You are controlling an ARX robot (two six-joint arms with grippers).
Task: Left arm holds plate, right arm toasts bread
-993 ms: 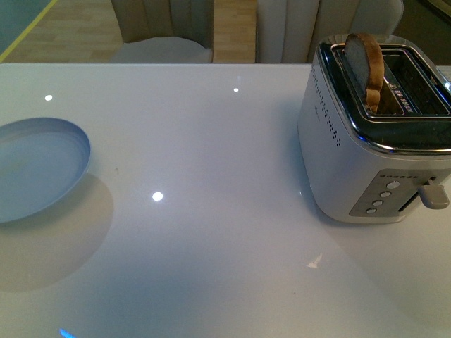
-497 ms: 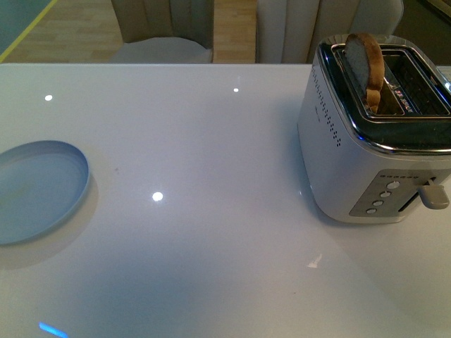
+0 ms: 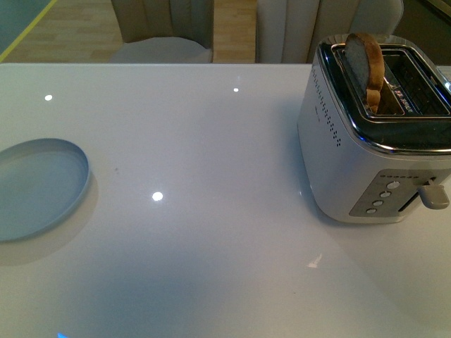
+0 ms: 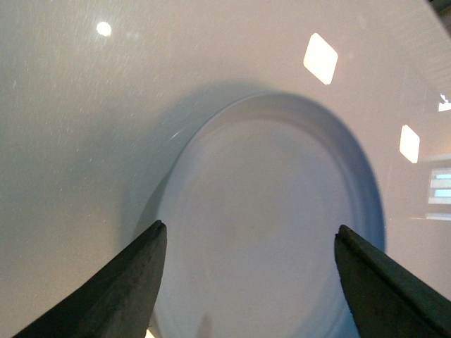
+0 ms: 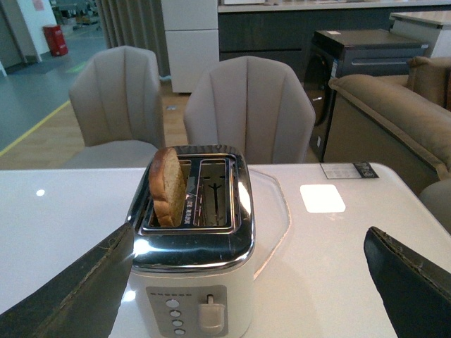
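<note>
Lowered from its tilted, lifted pose a second ago, the plate (image 3: 39, 189) now lies flat on the white table (image 3: 211, 246) at the near left. Over it the left gripper (image 4: 246, 243) hangs with fingers spread wide, gripping nothing, probably having just set the plate down or lining up to grasp its rim. Farther right, the bread (image 3: 366, 67) stands upright, poking high out of the toaster (image 3: 373, 155) slot nearest the plate. The right gripper (image 5: 246, 260) faces the toaster, fingers apart, likely ready to take the slice.
</note>
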